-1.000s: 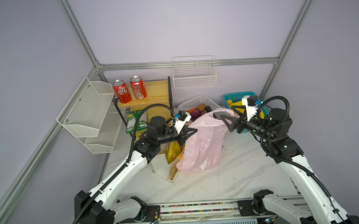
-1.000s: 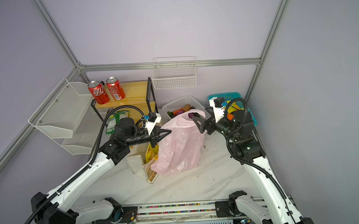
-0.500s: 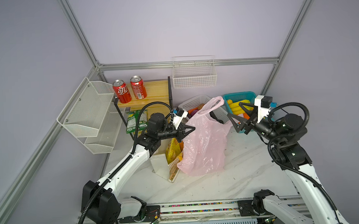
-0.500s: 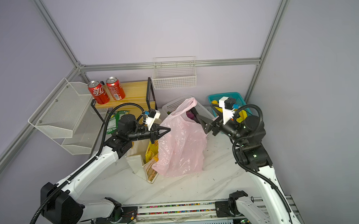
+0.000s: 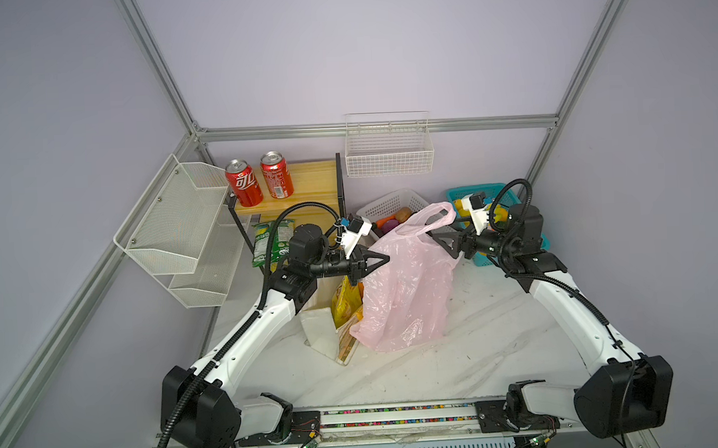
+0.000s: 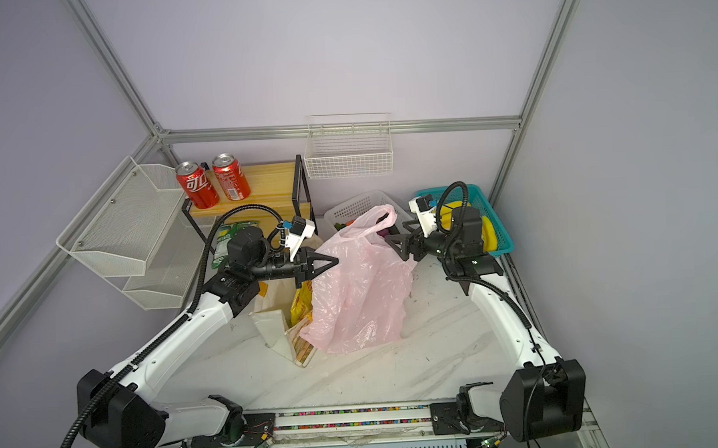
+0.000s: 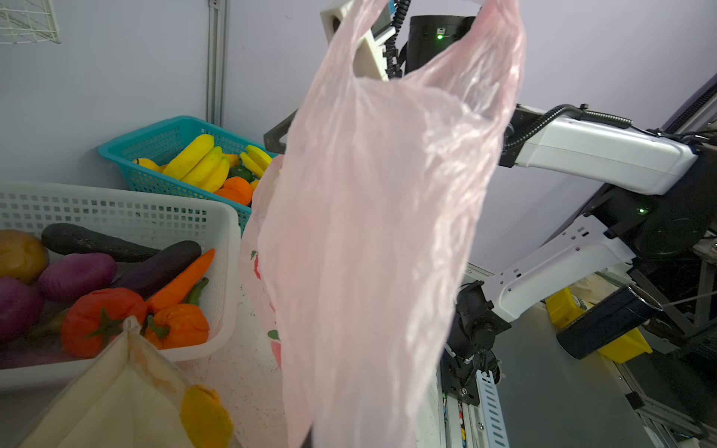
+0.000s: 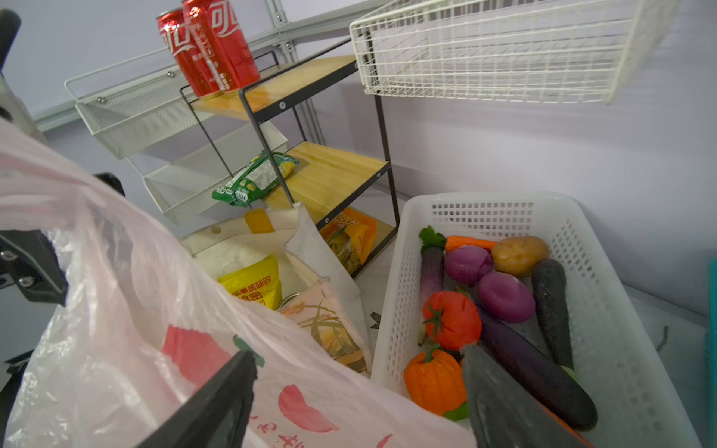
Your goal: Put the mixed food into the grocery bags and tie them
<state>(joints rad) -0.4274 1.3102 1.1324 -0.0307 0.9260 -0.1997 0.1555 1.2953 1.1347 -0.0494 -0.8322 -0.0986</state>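
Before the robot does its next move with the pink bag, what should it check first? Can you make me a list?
1. The left gripper is shut on the edge of the pink bag: ok.
2. The right gripper is open and holds nothing: ok.
3. The bag's free handle sits between the right jaws: cannot tell.
4. The yellow crisp packet is inside the canvas tote: ok.
5. There is food inside the pink bag: cannot tell, the crinkled film hides it.
6. The pink bag is tied: not ok, there is no knot.
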